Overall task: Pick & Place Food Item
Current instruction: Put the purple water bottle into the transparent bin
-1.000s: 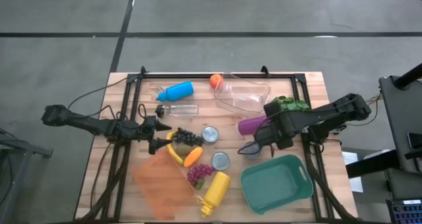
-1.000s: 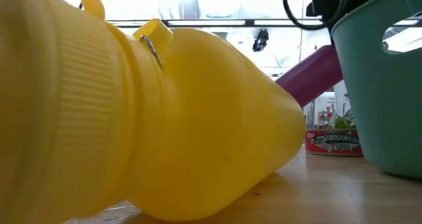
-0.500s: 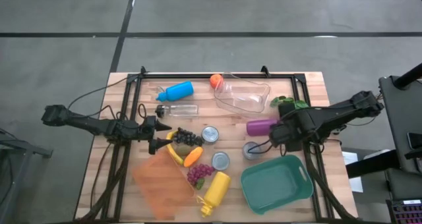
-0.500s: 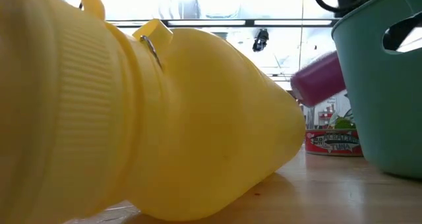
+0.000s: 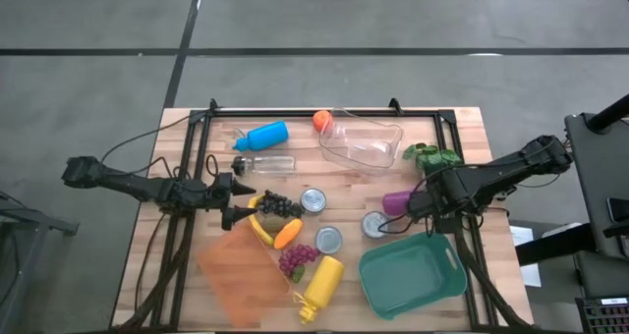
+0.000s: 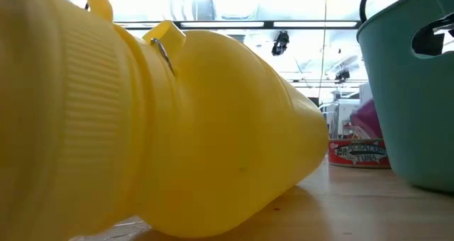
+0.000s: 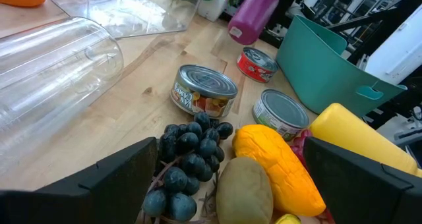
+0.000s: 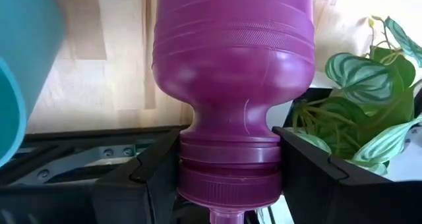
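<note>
My right gripper is shut on a purple bottle, which hangs over the table's right half, just beyond the far rim of the teal bin. The bottle also shows in the left wrist view and, half hidden by the bin, in the low view. My left gripper stands open at the table's left, its fingers on either side of the black grapes and a brown fruit without touching them. My right gripper pinches the bottle's wide cap between its two fingers. The fingers come steeply from above, across the cap. The bottle hangs below them, cap end up and clearly slanted, clear of the table.
Three tins stand mid-table. A yellow bottle, red grapes, a banana and an orange fruit lie near an orange board. At the far side are a clear tray, a blue bottle and a plant.
My right gripper has carried the purple bottle toward the table's right and near edges and a little down, tipping steeper. The bottle, slanting almost level a second ago, now hangs at a clear slant beside the teal bin's far rim.
</note>
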Robot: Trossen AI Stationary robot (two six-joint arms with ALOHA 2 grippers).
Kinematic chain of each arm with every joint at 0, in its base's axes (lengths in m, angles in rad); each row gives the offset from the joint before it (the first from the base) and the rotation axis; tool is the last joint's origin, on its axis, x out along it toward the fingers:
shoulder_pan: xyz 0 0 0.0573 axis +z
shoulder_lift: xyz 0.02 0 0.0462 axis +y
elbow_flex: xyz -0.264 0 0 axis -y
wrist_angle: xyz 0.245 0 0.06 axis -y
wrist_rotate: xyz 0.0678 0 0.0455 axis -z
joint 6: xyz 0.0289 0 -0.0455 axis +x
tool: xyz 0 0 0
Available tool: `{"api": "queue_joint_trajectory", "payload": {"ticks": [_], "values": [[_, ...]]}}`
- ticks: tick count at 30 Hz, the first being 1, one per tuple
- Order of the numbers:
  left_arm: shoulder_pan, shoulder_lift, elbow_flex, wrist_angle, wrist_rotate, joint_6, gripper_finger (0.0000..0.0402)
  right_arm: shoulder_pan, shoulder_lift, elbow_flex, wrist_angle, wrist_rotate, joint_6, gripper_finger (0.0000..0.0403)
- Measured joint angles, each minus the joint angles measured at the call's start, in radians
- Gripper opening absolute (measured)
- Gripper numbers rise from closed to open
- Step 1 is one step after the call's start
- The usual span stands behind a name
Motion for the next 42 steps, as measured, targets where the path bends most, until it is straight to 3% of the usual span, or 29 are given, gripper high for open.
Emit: {"api": "queue_joint_trajectory", "payload": {"ticks": [5, 14, 22, 33, 42], "values": [[0.000, 0.000, 0.000, 0.000, 0.000, 0.000, 0.0384, 0.000, -0.007, 0.007, 0.000, 0.027, 0.030, 0.0203], [0.000, 0.000, 0.000, 0.000, 0.000, 0.000, 0.0384, -0.018, -0.103, 0.102, 0.001, 0.168, 0.276, 0.0203], [0.000, 0.000, 0.000, 0.000, 0.000, 0.000, 0.0384, -0.146, -0.122, 0.161, 0.013, 0.189, 0.455, 0.0203], [0.000, 0.000, 0.000, 0.000, 0.000, 0.000, 0.0384, -0.311, -0.181, 0.176, 0.321, 0.152, 0.477, 0.0203], [0.000, 0.000, 0.000, 0.000, 0.000, 0.000, 0.0384, -0.444, -0.148, 0.171, 0.517, 0.151, 0.462, 0.0203]]}}
